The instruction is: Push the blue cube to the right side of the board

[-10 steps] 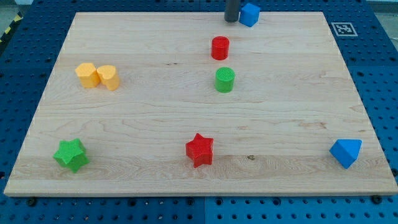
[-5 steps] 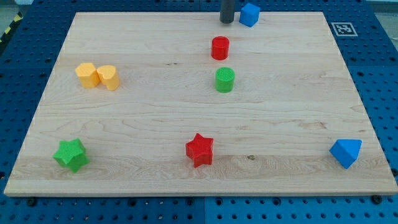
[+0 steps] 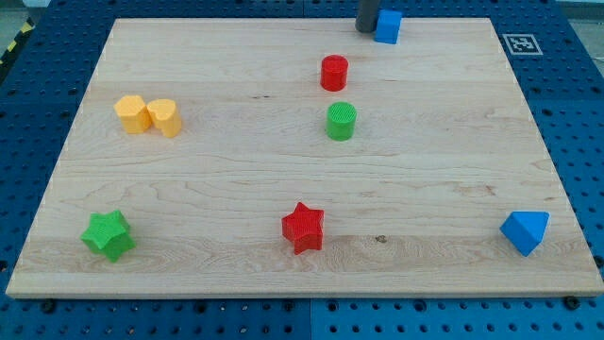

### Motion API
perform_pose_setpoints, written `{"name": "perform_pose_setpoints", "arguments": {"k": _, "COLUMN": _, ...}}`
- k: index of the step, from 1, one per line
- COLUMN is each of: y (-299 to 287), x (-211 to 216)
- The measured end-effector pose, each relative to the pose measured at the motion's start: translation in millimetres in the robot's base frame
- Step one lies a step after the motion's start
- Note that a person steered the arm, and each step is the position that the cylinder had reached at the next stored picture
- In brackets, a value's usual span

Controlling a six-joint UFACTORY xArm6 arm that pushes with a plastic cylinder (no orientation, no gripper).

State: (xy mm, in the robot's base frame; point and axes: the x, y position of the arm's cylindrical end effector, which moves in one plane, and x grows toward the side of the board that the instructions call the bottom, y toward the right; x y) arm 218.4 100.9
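Note:
The blue cube (image 3: 387, 26) sits at the view's top edge of the wooden board (image 3: 236, 189), right of centre. My tip (image 3: 366, 30) is a dark rod coming down from the view's top. It stands directly against the cube's left side.
A red cylinder (image 3: 333, 73) and a green cylinder (image 3: 341, 122) stand below the tip. Two yellow blocks (image 3: 148, 115) sit at the left. A green star (image 3: 108, 235), a red star (image 3: 303, 228) and a blue triangular block (image 3: 525, 231) lie along the bottom. A marker tag (image 3: 520, 43) is at the top right.
My tip has moved right from its earlier spot left of the cube, and the blue cube has shifted a little to the right with it.

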Motion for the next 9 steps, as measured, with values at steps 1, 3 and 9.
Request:
{"name": "perform_pose_setpoints", "arguments": {"k": 1, "y": 13.2, "x": 5.1}}
{"name": "perform_pose_setpoints", "arguments": {"k": 3, "y": 45.0, "x": 22.7}}
{"name": "perform_pose_setpoints", "arguments": {"k": 9, "y": 89.0, "x": 24.3}}
